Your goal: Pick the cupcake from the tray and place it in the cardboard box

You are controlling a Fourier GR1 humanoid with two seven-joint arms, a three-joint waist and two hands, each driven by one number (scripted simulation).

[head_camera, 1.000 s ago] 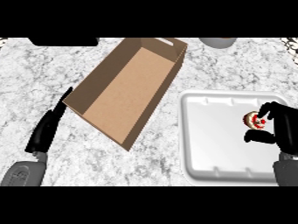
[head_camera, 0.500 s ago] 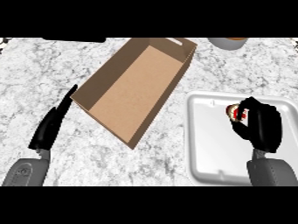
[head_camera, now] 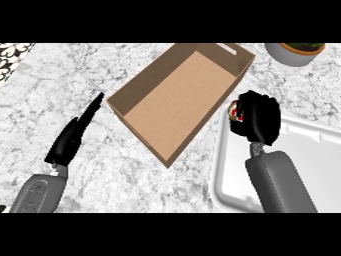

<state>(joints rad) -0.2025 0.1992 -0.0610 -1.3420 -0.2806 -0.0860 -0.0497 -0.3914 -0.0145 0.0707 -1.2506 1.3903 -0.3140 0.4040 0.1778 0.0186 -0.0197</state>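
Cupcake [head_camera: 235, 110] in right hand [head_camera: 258, 120] (curled)

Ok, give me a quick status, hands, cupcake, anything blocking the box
Right robot hand curled round cupcake, at tray corner beside cardboard box. Left robot hand open, held above counter. Box open, nothing in the way.

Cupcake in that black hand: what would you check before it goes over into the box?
1. Right hand curled round the cupcake: ok.
2. Cupcake clear of the tray: cannot tell, the hand hides its underside.
3. Cardboard box open on top: ok.
4. Box floor bare: ok.
5. Cupcake over the box: not ok, it hangs beside the box's right wall.
6. Left hand out of the way, left of the box: ok.
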